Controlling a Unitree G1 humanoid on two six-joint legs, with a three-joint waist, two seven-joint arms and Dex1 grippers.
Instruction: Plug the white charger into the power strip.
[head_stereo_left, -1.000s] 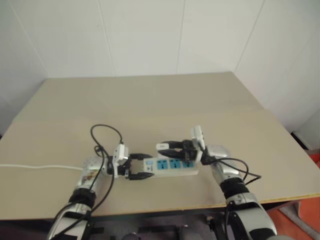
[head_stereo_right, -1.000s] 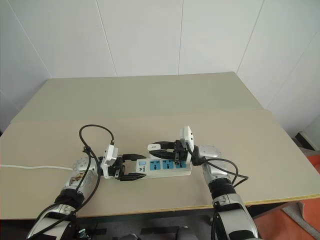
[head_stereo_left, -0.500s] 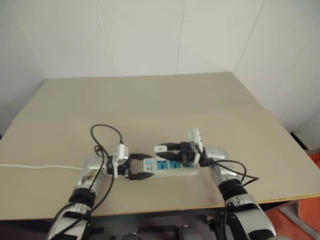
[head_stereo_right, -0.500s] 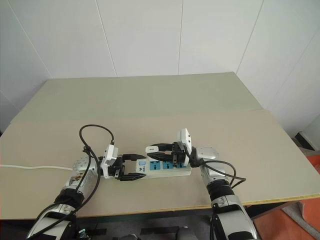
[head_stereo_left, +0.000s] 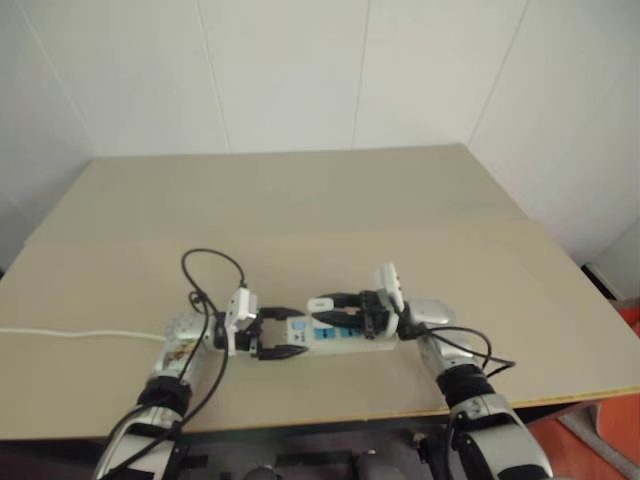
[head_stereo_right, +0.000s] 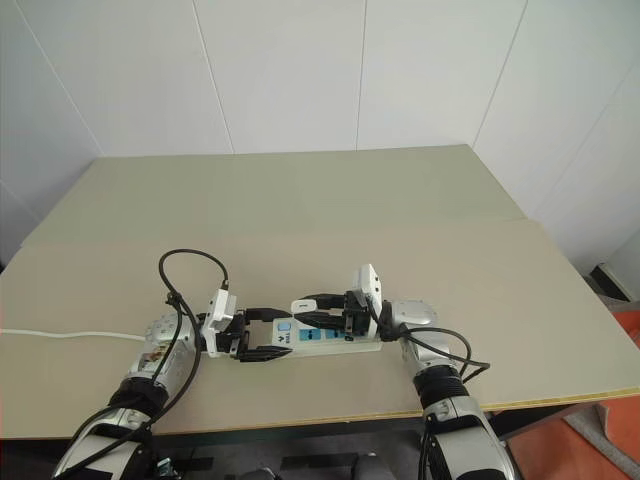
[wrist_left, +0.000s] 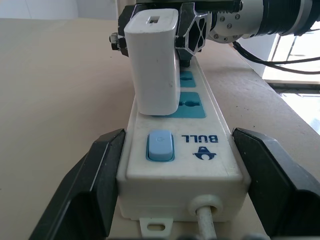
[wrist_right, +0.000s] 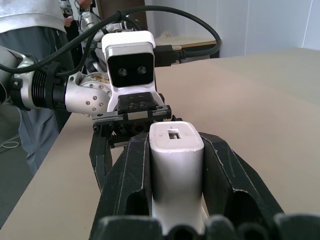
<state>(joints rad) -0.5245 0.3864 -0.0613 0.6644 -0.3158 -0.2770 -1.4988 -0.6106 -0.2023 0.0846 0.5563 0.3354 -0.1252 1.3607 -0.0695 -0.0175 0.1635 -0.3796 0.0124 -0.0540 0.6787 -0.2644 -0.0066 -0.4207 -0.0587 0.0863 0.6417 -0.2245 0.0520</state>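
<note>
Two claws (head_stereo_left: 278, 333) (head_stereo_left: 325, 308) crowd the power strip (wrist_left: 182, 150); cord (head_stereo_left: 80, 334) trails aside.

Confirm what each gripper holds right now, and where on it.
Right gripper clamps the charger by its two side faces. Left gripper grips the strip across its switch end, one finger on each long side.

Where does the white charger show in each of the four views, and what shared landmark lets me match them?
Left eye view: charger low centre, at the right tool's tips.
Right eye view: charger low centre, over the strip.
Left wrist view: charger upper centre, standing on the socket beside the switch.
Right wrist view: charger lower centre, between the black fingers.
Landmark: the right gripper.
</note>
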